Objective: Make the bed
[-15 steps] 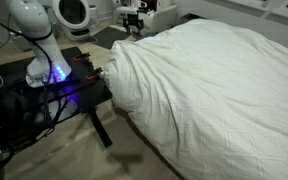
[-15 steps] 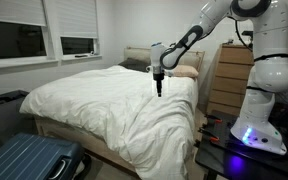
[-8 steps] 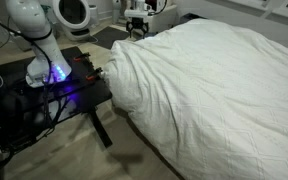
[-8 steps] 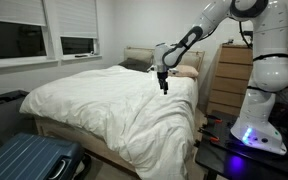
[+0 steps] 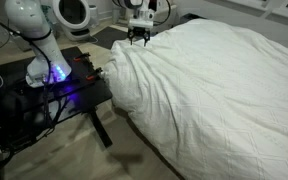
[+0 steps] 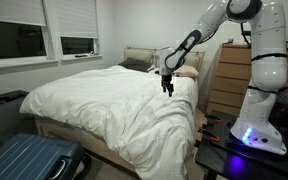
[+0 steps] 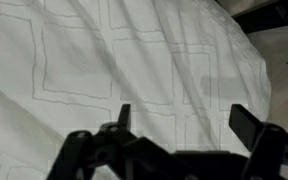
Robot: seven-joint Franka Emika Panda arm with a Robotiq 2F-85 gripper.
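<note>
Duvet (image 6: 104, 100): lying rumpled, bunching toward 5 o'clock on the bed (image 6: 136, 54); smoothing probably remaining.
Claw (image 6: 167, 90): hovering spread, pinching nothing.

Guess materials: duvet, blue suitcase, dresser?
The duvet looks like soft matte white fabric: puffy creases, stitched squares in the wrist view. The blue suitcase: probably hard plastic shell, ribbed, slight sheen. The dresser: light wood look, matte; solid or veneer unclear.

soft matt white cloth bed (image 6: 114, 100); glossy plastic arm (image 6: 269, 40)
</note>
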